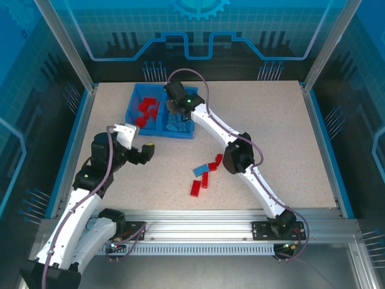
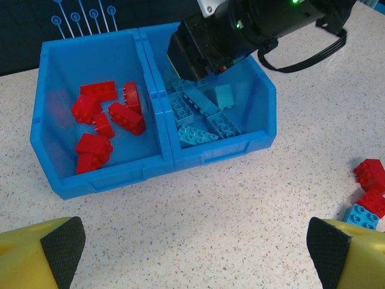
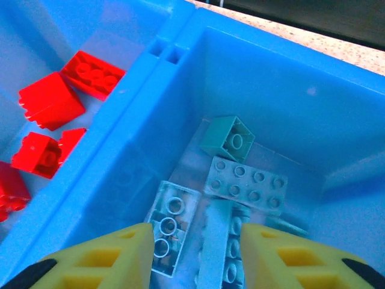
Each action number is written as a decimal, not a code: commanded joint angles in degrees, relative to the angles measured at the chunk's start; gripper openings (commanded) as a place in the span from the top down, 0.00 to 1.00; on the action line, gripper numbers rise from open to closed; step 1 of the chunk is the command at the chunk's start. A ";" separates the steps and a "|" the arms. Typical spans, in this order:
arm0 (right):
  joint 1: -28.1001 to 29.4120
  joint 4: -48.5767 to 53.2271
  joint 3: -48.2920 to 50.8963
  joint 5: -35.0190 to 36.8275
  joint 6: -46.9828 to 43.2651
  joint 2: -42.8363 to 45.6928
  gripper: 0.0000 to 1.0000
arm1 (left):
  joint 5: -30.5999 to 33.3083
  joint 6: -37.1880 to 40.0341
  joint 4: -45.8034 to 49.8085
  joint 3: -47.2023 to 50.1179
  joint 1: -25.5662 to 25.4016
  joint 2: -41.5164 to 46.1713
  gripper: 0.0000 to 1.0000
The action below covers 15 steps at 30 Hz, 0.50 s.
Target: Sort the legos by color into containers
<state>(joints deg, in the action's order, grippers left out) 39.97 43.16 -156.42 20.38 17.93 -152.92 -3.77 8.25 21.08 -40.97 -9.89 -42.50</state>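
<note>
**Light, hard bricks; a few left loose on the bench**

The bench (image 1: 271, 132) carries the blue tray (image 2: 120, 171), with red legos (image 2: 102, 117) in its left compartment and light blue legos (image 2: 198, 114) in its right. The right end effector (image 3: 195, 241) hangs spread inside the right compartment, apparently pinching nothing. The left end effector (image 2: 192, 241) gapes wide, short of the tray. The loose legos (image 1: 206, 173) lie bunched just beside the right arm's elbow (image 1: 237, 159), which crowds access. They look light, stiff and slick, so pinch across their flat sides.

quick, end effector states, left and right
Left end effector: open, holding nothing.
Right end effector: open, over the blue bricks in the tray.
</note>
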 commanded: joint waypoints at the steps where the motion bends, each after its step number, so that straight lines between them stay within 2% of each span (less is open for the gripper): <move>1: 0.00 0.85 0.01 -2.25 -0.60 7.32 0.57 | 1.57 -1.38 -0.69 0.61 0.53 -1.07 0.01; 7: -0.16 1.42 12.31 -5.32 0.45 22.78 0.57 | 3.17 -4.69 0.17 -0.36 0.83 -3.21 0.01; 9: -0.48 1.10 19.65 -7.84 0.10 30.17 0.54 | 3.28 -7.36 2.16 -2.15 0.85 -5.00 0.02; 12: -1.74 -0.25 33.51 -12.76 -0.82 41.99 0.47 | 1.97 -15.08 10.64 -9.50 0.49 -9.38 0.07; 15: -4.29 -2.67 49.19 -18.81 -1.03 54.75 0.39 | -1.09 -22.08 10.00 -11.61 -3.86 -11.02 0.09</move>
<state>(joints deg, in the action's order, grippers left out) 38.52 41.19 -117.38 8.82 17.26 -105.86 -2.00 -4.34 28.27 -49.39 -10.44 -53.43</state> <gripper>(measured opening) 0.601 0.916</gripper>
